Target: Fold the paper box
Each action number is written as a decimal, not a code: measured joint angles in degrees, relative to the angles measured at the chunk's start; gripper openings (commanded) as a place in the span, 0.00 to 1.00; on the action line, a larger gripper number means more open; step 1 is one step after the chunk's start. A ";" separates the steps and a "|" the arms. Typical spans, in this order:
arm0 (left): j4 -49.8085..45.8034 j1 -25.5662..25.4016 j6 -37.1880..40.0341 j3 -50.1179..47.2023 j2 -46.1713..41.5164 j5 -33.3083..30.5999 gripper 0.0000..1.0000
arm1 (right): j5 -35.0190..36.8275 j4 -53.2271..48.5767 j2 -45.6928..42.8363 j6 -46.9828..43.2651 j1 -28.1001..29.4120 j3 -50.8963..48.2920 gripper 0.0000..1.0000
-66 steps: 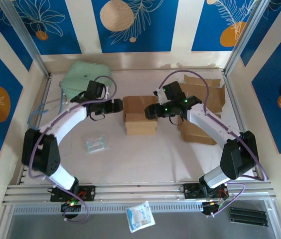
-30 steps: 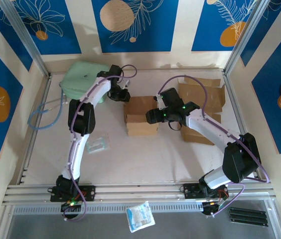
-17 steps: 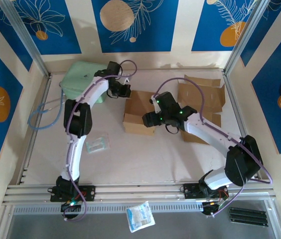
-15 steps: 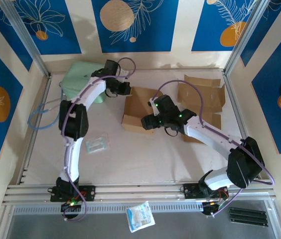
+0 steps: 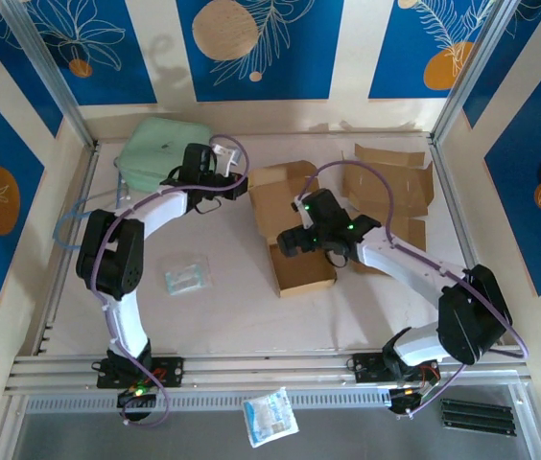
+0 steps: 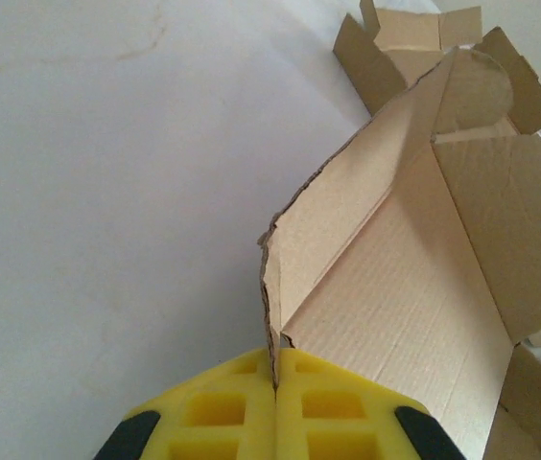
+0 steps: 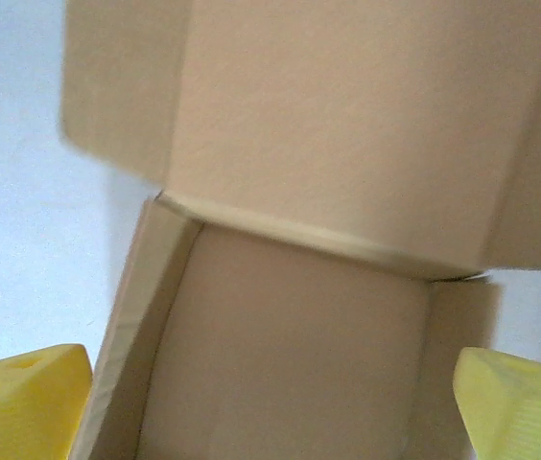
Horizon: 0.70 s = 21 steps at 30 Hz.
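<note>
The brown paper box (image 5: pixel 301 264) lies opened out in the middle of the table, its lid (image 5: pixel 283 192) tilted up towards the far left. My left gripper (image 5: pixel 239 184) is shut on the thin edge of a lid flap. In the left wrist view the yellow fingers (image 6: pixel 223 417) pinch that cardboard edge (image 6: pixel 272 316) between them. My right gripper (image 5: pixel 294 240) hovers over the box's tray. In the right wrist view its yellow fingertips (image 7: pixel 21 402) stand wide apart on either side of the tray (image 7: pixel 290 345), so the right gripper (image 7: pixel 270 407) is open.
A pale green pouch (image 5: pixel 160 149) sits at the far left, next to a blue cable (image 5: pixel 74 216). Flat cardboard blanks (image 5: pixel 390 177) are stacked at the far right. A small plastic packet (image 5: pixel 187 275) lies left of the box. Another packet (image 5: pixel 270 415) lies below the front rail.
The box has swung open and its tray has slid nearer and to the right. My left gripper moved slightly farther away and to the right and closed on the lid flap. The right jaws spread wider.
</note>
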 measured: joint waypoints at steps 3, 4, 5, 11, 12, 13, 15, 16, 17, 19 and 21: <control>2.80 -0.11 -0.61 -0.92 -0.11 0.81 0.00 | -1.01 0.61 -0.57 -1.22 -6.54 0.26 0.99; 3.67 -0.22 -0.68 -1.07 -0.26 1.14 0.00 | -2.51 0.31 -0.11 -1.88 -9.46 1.05 0.99; 4.44 -0.33 -0.83 -1.25 -0.46 1.40 0.00 | -4.07 -0.20 0.68 -2.40 -11.85 2.19 0.99; 6.71 -1.33 0.13 -1.49 -2.40 2.12 0.00 | -17.68 -4.57 12.87 -6.49 -22.86 18.21 0.89; 6.73 -1.44 0.52 -1.29 -2.49 2.14 0.00 | -20.50 -5.55 15.19 -7.08 -23.82 21.00 0.82; 6.71 -1.55 0.98 -1.01 -2.49 2.12 0.00 | -23.17 -6.56 17.55 -7.72 -24.72 23.78 0.77; 6.29 -1.64 1.64 -0.31 -2.49 2.12 0.00 | -27.02 -8.52 21.68 -8.57 -25.83 28.39 0.71; 6.10 -1.73 2.16 0.15 -2.49 2.12 0.00 | -28.28 -9.40 23.41 -9.25 -26.23 30.14 0.67; 5.86 -1.73 2.73 0.63 -2.49 2.12 0.00 | -28.92 -10.27 24.55 -9.70 -26.36 31.21 0.65; 5.09 -1.88 4.57 1.81 -2.49 2.14 0.00 | -29.75 -12.52 26.51 -11.23 -26.36 33.07 0.56; 4.00 -2.16 6.32 2.86 -2.49 2.16 0.00 | -29.88 -14.34 27.47 -12.24 -26.38 34.07 0.47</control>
